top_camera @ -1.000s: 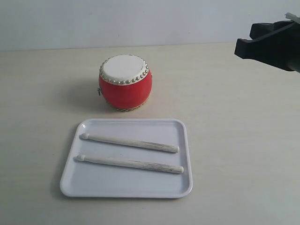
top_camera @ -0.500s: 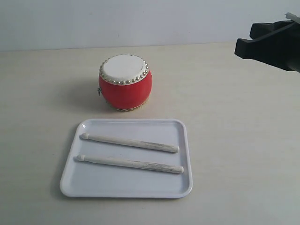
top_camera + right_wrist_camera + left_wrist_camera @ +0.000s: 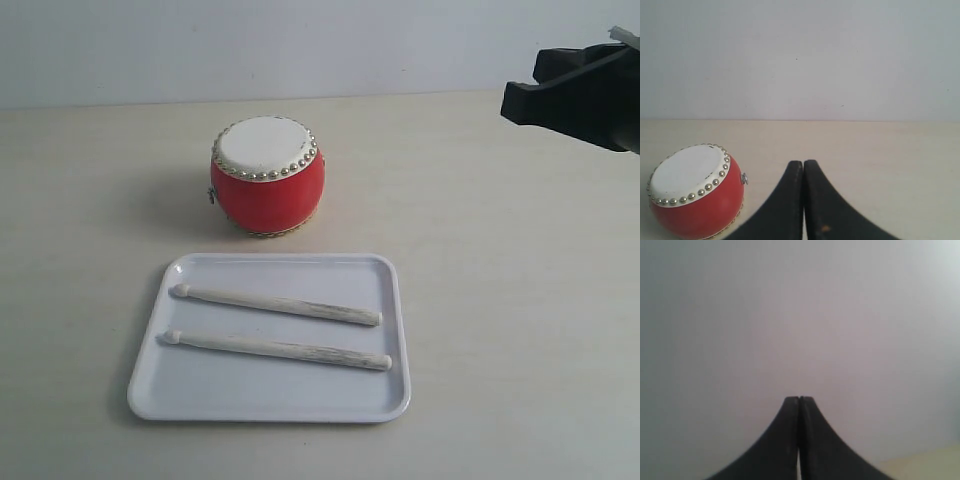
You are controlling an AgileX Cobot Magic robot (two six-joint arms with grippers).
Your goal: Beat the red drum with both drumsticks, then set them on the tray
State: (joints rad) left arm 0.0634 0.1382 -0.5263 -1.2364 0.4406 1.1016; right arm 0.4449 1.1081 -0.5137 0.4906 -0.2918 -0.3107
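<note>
Both drumsticks (image 3: 277,305) lie side by side in the tray (image 3: 280,392), right near the red drum (image 3: 268,190). They look light, stiff and thin, so I'd pinch each near its thick butt end. Left hand (image 3: 799,401) and right hand (image 3: 803,164) are both clenched, holding nothing.

On my table (image 3: 500,300), the drum (image 3: 267,185) stands just behind the tray (image 3: 270,395); both drumsticks (image 3: 277,304) lie in the tray, side by side and apart, tips to the left. My right arm (image 3: 588,95) hangs far right, behind.
</note>
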